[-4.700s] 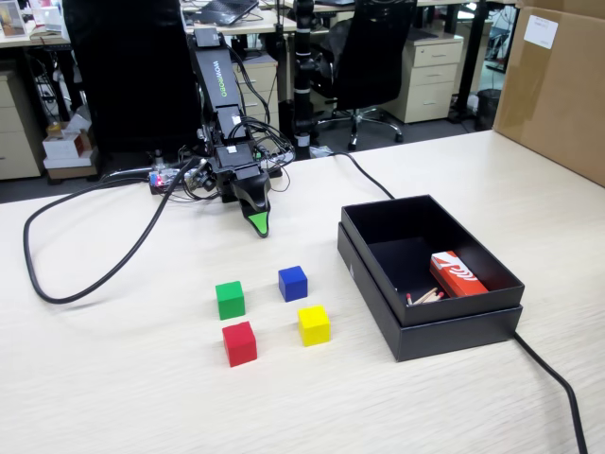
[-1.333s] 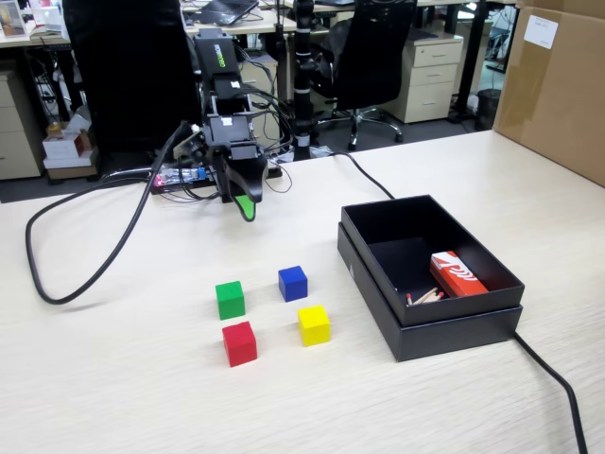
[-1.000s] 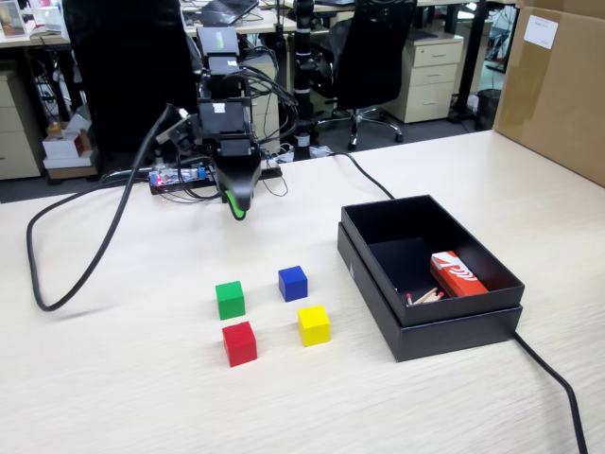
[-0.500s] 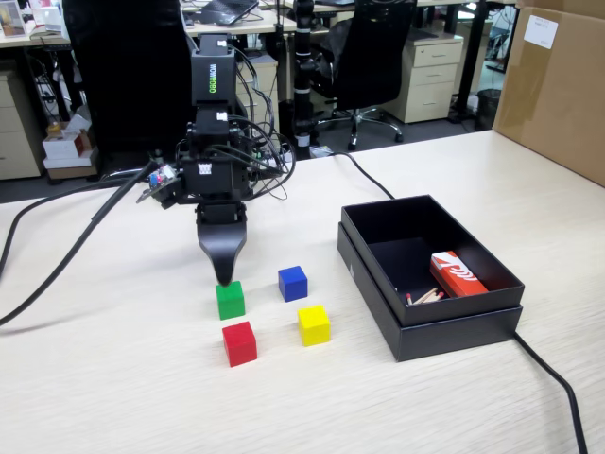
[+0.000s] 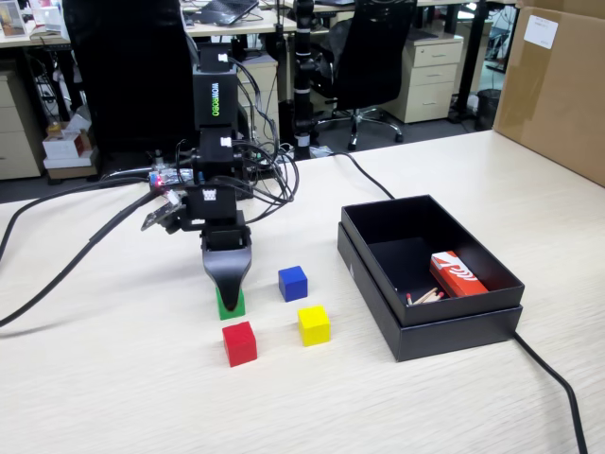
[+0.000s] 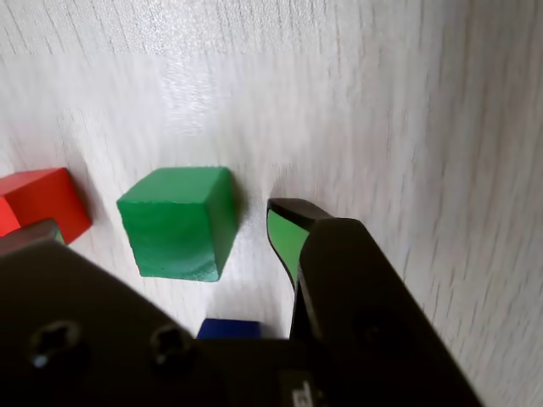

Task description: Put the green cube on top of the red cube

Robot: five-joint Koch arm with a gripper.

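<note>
The green cube (image 6: 178, 222) rests on the pale wooden table, between my gripper's two jaws. In the wrist view the gripper (image 6: 161, 231) is open: the green-lined right fingertip (image 6: 287, 237) stands a small gap to the cube's right, and the left jaw's tip peeks out at the lower left, apart from the cube. In the fixed view the gripper (image 5: 227, 288) points straight down and hides most of the green cube (image 5: 232, 305). The red cube (image 5: 239, 342) sits just in front of it, and also shows at the left edge of the wrist view (image 6: 42, 199).
A blue cube (image 5: 292, 283) and a yellow cube (image 5: 314, 324) sit to the right of the gripper. Further right stands an open black box (image 5: 430, 317) holding a red-and-white matchbox (image 5: 457, 274) and loose matches. Cables run across the table at the left and front right.
</note>
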